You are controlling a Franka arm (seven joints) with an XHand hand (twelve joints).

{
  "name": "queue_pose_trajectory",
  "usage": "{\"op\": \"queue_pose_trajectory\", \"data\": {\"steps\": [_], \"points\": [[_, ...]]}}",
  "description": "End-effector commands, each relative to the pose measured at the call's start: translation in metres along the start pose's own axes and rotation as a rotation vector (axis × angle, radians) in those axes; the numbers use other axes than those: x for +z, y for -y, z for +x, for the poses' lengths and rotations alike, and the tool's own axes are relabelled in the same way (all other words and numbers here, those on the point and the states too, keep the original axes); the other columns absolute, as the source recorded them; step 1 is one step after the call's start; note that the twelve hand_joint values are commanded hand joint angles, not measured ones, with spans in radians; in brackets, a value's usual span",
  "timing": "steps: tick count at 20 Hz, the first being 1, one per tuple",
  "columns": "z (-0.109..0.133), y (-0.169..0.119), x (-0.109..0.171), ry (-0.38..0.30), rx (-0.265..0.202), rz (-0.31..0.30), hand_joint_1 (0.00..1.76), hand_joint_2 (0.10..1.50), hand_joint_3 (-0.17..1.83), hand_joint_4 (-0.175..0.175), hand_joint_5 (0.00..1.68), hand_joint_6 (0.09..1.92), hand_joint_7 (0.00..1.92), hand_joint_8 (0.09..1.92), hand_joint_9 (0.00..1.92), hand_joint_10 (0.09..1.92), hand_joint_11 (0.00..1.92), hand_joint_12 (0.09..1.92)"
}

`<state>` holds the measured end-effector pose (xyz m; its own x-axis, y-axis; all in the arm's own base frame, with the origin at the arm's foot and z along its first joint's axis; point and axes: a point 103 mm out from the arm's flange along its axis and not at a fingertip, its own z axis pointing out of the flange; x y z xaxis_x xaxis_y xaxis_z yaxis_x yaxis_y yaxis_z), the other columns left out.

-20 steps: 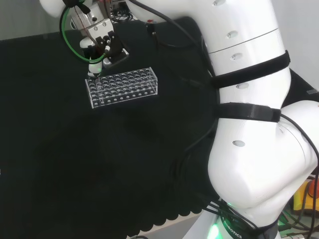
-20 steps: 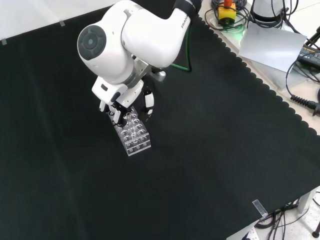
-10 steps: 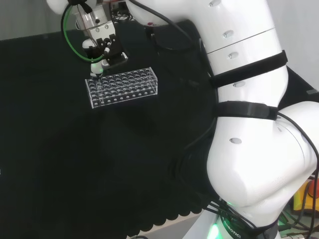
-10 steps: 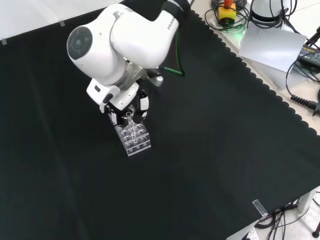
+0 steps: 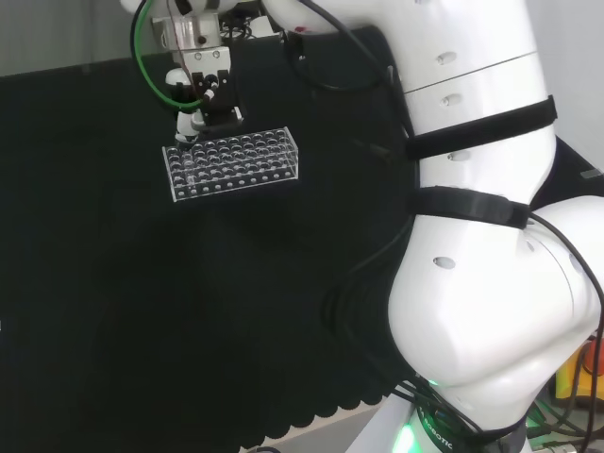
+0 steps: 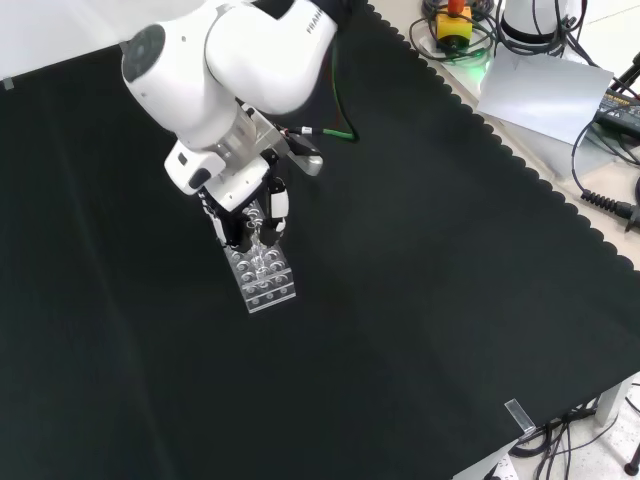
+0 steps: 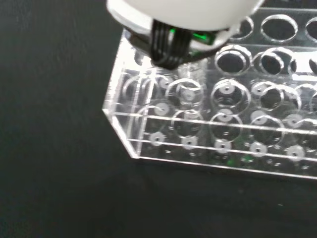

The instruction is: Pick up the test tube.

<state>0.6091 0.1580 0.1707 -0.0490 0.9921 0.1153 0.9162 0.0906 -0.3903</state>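
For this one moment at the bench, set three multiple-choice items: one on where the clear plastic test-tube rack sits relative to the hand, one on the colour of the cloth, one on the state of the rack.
1. In the head view, the black and white hand is over which end of the clear plastic test-tube rack?
A. left end
B. right end
C. far off it

2. What colour is the cloth covering the bench?
A. white
B. black
C. green

3. How does the rack stand?
A. tipped on its side
B. lifted off the cloth
C. flat on the cloth

Answers: 1 A, the hand hangs at the rack's left end; 2 B, the cloth is black throughout; 3 C, its base rests level on the cloth.
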Motion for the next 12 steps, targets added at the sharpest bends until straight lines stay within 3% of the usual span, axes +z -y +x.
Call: {"op": "queue_pose_trajectory", "data": {"steps": [1, 12], "points": [[-0.006, 0.001, -0.014, -0.144, 0.053, -0.041, 1.43, 0.64, 0.65, -0.175, 1.26, 0.63, 1.33, 0.72, 1.31, 0.55, 1.18, 0.91], [-0.012, 0.019, -0.035, -0.183, 0.040, -0.023, 1.43, 0.61, 0.69, -0.175, 1.28, 0.62, 1.35, 0.69, 1.31, 0.57, 1.19, 0.91]]}}
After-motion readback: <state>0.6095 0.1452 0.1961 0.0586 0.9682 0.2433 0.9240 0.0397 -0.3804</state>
